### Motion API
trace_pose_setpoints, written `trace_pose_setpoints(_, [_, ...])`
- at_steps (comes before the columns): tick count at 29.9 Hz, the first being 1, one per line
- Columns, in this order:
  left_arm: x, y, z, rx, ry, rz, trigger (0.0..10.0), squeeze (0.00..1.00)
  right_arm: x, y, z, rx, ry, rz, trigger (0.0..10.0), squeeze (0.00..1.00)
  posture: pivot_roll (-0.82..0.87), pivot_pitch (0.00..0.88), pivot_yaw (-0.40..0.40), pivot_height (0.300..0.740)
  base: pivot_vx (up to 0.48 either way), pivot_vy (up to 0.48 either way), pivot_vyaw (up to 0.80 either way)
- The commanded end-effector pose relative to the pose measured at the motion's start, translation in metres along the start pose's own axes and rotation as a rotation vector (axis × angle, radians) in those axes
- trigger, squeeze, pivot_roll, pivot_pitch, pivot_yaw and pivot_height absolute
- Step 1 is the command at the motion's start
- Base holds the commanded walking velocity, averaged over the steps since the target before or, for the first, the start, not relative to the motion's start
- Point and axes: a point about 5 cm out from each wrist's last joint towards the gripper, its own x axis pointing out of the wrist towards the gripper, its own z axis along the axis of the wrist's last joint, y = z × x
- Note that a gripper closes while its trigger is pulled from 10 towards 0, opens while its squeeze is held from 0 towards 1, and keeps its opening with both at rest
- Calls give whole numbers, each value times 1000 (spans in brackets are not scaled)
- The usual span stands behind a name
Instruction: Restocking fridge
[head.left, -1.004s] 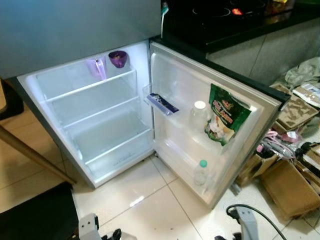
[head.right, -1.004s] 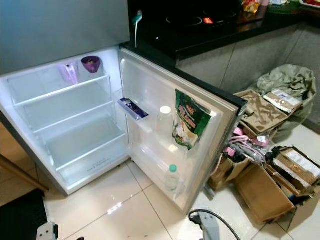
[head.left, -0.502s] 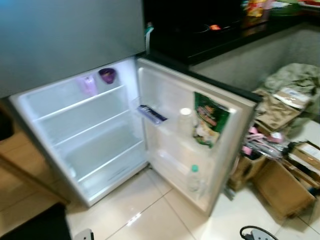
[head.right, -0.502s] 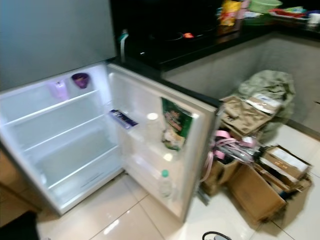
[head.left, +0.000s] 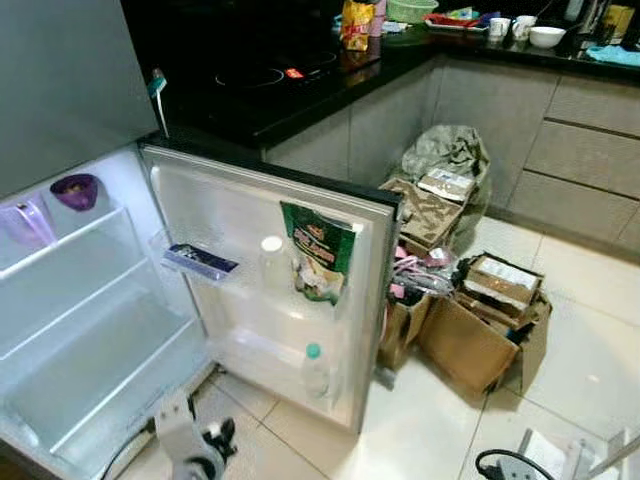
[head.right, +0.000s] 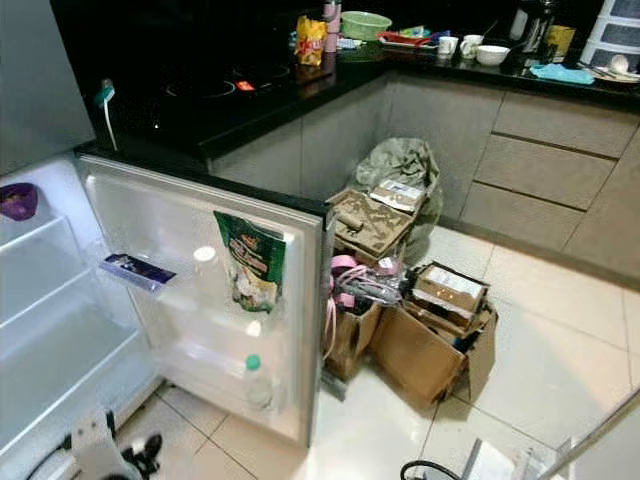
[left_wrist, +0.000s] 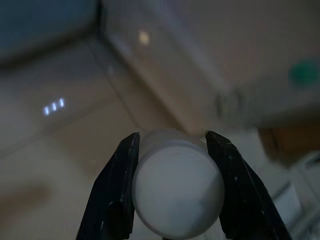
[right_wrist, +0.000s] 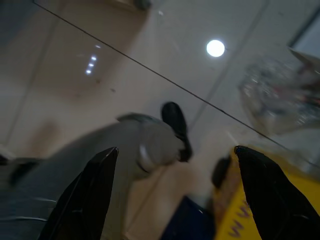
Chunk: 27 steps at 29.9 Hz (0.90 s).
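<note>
While the fridge (head.left: 70, 330) stands open at the left, partly cut off, the left gripper (left_wrist: 172, 145) clamps a blurred white round object (left_wrist: 177, 187); the right gripper (right_wrist: 175, 155) hangs spread wide over blurred floor.

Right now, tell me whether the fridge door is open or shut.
Open. The fridge door is swung wide, its inner racks facing out with a green pouch and a bottle in them, and the lit shelves exposed.

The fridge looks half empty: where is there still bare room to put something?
The two glass shelves below the purple cups are bare. On the door, the upper rack is crowded with a dark box, white bottle and green pouch; the lower rack has space left of the green-capped bottle.
</note>
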Motion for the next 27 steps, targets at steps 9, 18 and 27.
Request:
trace_pose_setpoints(9, [15,-20,94,17,-334,-172,10000,0,-9,16,96,-52,-398,433,10000,0,-86,76,63,740,0,0,0])
trace_pose_setpoints(18, [11,-56,163,90,-562,-401,10000,0,-32,62,132,-349,-479,923,10000,0,-83,101,69,740,0,0,0])
trace_pose_setpoints(27, [2,-82,209,180,-679,-487,10000,0,-42,93,131,-477,-467,1078,10000,0,-83,124,88,740,0,0,0])
